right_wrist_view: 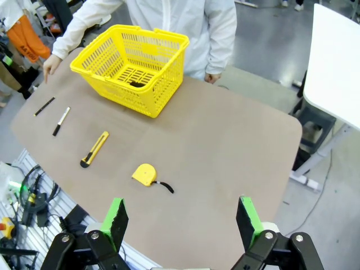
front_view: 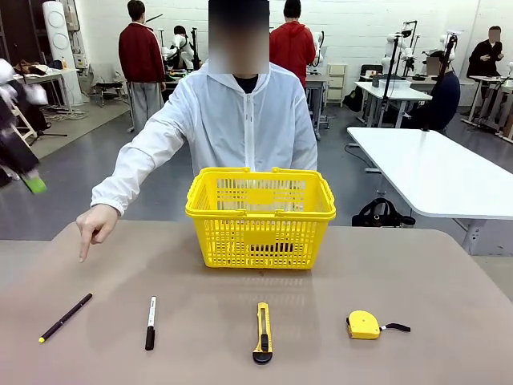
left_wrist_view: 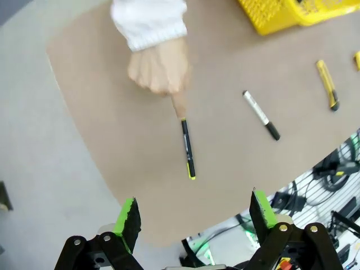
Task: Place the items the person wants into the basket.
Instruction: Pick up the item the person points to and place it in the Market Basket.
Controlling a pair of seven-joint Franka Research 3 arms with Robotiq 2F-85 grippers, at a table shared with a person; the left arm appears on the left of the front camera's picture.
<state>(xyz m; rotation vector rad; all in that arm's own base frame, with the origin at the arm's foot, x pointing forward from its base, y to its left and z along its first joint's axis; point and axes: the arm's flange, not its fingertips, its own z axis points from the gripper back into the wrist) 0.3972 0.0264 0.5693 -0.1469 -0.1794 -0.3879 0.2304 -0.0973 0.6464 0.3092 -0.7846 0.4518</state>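
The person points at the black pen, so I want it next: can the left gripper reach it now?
Probably yes: the left gripper hangs open above the pen, nothing between. The person's hand points near its plain end, so grip toward the yellow tip.

The basket (front_view: 260, 216) stands on the table (front_view: 449, 305) near the middle of its far edge, directly in front of the person (front_view: 240, 120). Four things lie in a row along the near edge, well apart. The pen (front_view: 66, 317) is nearest the left corner, then the marker (front_view: 151, 322), then the utility knife (front_view: 263, 332) in front of the basket. The tape measure (front_view: 364, 325) lies farthest right. The person's hand (front_view: 96, 224) is over the table's left part, behind the pen and left of the basket.
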